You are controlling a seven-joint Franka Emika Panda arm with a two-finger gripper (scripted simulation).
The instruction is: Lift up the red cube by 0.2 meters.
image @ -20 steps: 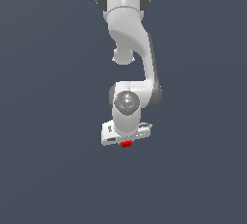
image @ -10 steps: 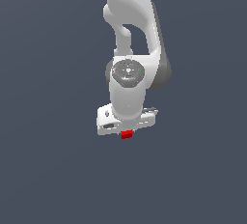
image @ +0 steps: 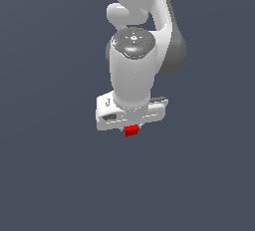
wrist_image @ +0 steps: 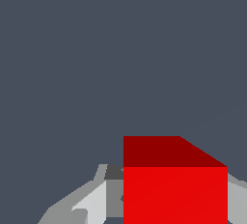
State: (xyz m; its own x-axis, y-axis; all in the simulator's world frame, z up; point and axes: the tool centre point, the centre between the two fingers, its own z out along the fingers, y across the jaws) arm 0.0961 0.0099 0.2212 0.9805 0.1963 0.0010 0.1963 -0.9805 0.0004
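The red cube [image: 131, 130] is a tiny bright red block that sits just under the white gripper [image: 131, 128] in the exterior view. The arm's wrist and hand hide the fingers from that side. In the wrist view the red cube [wrist_image: 174, 184] fills the space between the two grey fingers [wrist_image: 91, 203], which press on its sides. The gripper is shut on the cube. The cube hangs over the plain dark grey floor [wrist_image: 96, 63] with no contact visible below it.
The white arm [image: 137, 36] rises from the gripper toward the top of the exterior view. Only flat dark grey ground [image: 50, 175] surrounds it.
The arm, gripper and red cube have come up toward the exterior camera and look larger. The cube has stayed between the fingers.
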